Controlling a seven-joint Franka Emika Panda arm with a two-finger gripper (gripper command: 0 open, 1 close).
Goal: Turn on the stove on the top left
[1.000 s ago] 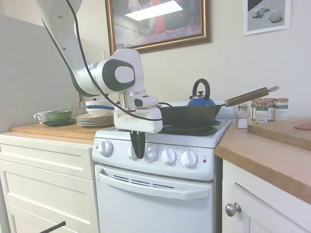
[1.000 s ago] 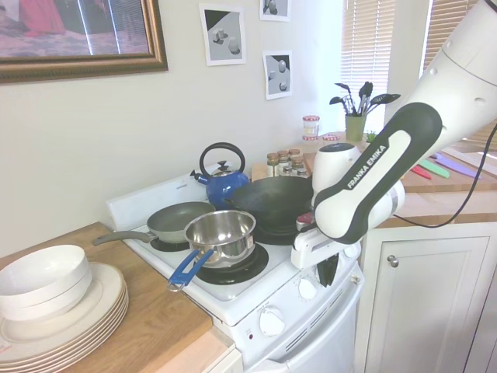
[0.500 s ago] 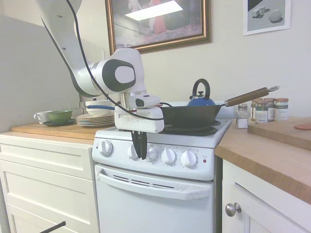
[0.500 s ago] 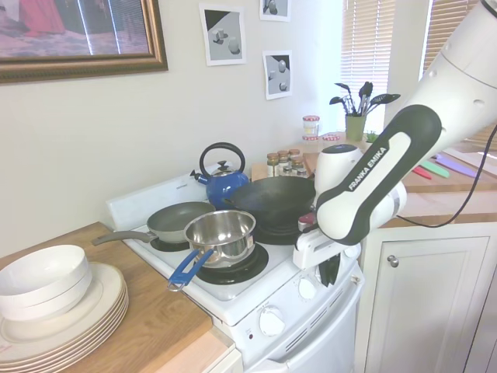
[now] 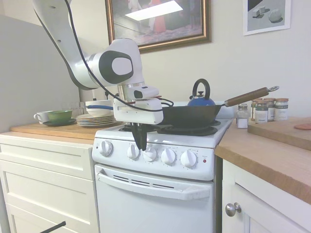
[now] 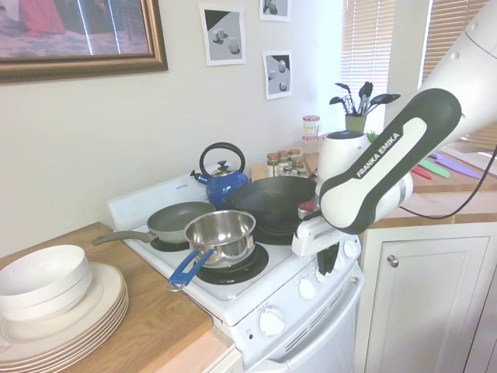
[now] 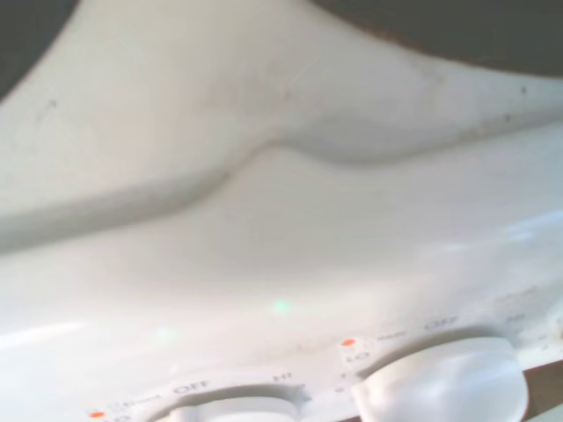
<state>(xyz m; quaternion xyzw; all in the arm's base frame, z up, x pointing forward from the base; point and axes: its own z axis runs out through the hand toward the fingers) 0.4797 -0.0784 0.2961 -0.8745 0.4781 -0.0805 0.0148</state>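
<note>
Above the stove [image 5: 160,189] knob row, gripper [image 5: 140,144] pinched narrow, empty; knobs look stiff, smooth, so grip rim sides.

Arm housing is showing glossy white with dark grey joint caps. White "FRANKA EMIKA" lettering is running along one link. Black cable is trailing over the shell. End effector [image 5: 139,143] fingers are appearing black, possibly rubber-tipped.

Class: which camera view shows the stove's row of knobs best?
The first exterior view: all five knobs face the camera. The second exterior view shows a few obliquely, the arm blocking others. The wrist view shows two, cropped and blurry.
</note>
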